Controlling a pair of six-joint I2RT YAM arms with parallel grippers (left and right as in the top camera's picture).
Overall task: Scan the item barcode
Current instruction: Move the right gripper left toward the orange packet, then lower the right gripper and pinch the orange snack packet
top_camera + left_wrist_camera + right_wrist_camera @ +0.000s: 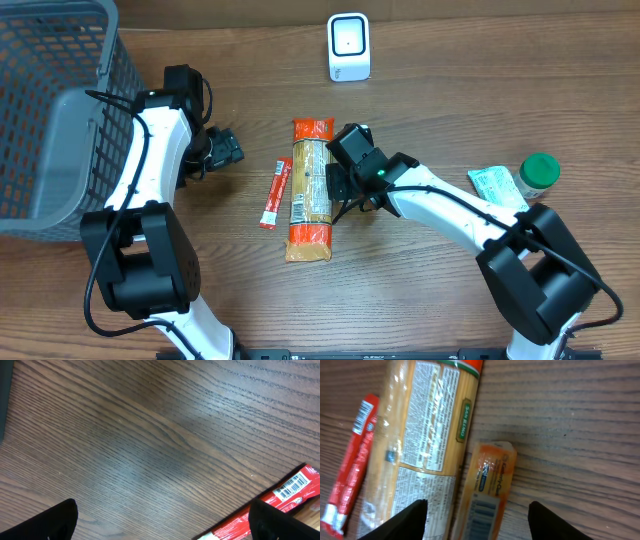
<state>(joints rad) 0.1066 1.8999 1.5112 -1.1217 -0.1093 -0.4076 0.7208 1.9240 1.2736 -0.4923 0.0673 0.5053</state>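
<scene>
Wooden table (450, 90) carries a long pasta packet (310, 190) at its middle, and a small orange packet (490, 485) lies flat just beside it. The right gripper (477, 522) hangs over the orange packet, jaws partly open on either side of it, gripping nothing. The left gripper (165, 525) is spread wide over bare wood near a red stick packet (285, 492), empty. The white scanner (349, 46) stands well apart.

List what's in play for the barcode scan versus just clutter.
Likely in play: white box-shaped scanner; small orange plastic packet beneath the right end effector.
Lying about: long orange-ended pasta pack; red stick sachet; grey mesh basket; green-lidded jar; pale green pouch.
</scene>
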